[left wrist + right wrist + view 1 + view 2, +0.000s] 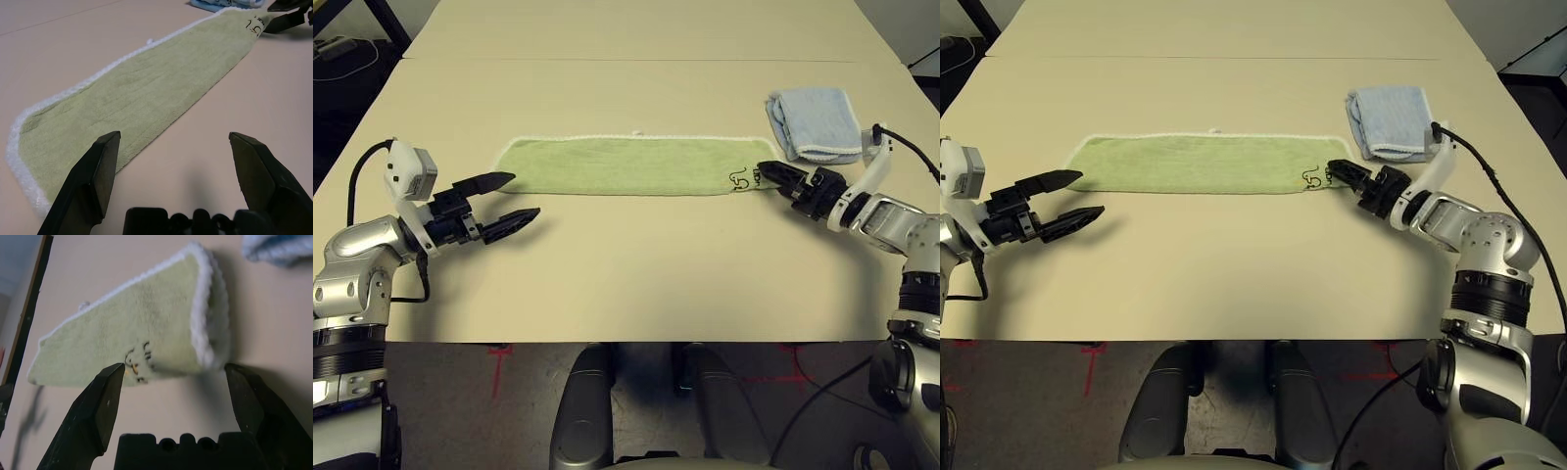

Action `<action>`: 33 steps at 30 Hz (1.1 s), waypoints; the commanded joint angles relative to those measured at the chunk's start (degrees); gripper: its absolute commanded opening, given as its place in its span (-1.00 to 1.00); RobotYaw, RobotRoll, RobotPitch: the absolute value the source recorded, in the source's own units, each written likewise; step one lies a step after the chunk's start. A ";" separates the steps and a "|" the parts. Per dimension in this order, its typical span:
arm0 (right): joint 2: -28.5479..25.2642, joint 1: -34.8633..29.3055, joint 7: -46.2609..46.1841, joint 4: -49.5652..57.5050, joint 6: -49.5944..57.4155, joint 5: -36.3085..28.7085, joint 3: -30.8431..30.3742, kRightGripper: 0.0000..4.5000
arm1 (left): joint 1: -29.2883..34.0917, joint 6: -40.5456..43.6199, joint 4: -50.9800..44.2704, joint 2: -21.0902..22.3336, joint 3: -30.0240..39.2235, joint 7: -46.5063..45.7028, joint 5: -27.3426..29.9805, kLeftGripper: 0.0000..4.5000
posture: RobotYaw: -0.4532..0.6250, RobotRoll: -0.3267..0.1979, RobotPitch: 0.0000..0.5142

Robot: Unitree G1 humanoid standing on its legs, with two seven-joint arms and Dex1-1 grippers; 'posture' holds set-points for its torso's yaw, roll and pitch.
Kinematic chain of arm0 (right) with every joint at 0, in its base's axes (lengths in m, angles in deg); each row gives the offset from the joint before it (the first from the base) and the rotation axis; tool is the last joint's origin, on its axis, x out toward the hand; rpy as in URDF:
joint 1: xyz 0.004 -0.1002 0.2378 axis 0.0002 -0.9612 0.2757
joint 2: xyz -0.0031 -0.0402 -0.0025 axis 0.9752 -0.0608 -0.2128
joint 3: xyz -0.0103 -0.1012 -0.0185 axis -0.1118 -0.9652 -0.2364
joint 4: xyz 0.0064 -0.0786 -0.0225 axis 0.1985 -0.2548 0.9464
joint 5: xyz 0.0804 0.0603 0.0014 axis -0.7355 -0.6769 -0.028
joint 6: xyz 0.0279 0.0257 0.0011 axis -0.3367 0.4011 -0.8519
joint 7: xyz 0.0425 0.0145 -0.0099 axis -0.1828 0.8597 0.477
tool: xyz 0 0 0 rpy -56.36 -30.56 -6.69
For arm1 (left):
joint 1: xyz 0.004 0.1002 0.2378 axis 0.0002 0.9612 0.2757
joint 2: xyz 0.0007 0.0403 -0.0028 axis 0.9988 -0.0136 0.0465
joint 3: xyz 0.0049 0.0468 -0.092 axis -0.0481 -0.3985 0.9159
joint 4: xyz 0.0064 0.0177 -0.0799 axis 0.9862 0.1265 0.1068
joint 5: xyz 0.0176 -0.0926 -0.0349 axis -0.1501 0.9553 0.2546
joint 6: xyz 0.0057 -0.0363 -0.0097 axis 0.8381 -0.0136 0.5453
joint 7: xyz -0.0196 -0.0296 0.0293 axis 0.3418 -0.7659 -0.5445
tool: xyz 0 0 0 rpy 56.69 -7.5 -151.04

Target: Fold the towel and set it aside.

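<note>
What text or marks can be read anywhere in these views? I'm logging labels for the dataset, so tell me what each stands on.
No printed words, brands or numbers can be read in full.
Dark scribble mark on the towel, at the end near the right gripper: a figure like a 5, with small, partly legible letters beside it.
Red marks on the floor: taped crosses, not text.

Both silver forearms reach inward, low and level; the left end effector (501, 205) and the right end effector (771, 176) gape wide.

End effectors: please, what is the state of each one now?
Left end effector: open, holding nothing.
Right end effector: open, at the towel's end.
</note>
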 commanded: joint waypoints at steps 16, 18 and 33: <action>7.46 1.87 -8.04 -0.30 -2.15 0.01 0.24 0.99 | 0.96 1.23 -1.80 0.55 0.35 0.21 0.67 1.00 | 0.02 0.25 -0.14; 8.21 2.71 -9.26 -1.55 -3.89 1.13 0.07 0.99 | 1.06 1.40 -2.09 0.49 0.38 0.07 0.70 1.00 | 0.03 0.25 -0.14; 10.01 3.03 -14.68 -2.09 -7.56 2.51 0.73 0.08 | 1.58 1.65 -2.47 0.68 0.56 0.07 0.94 1.00 | 0.03 0.25 -0.13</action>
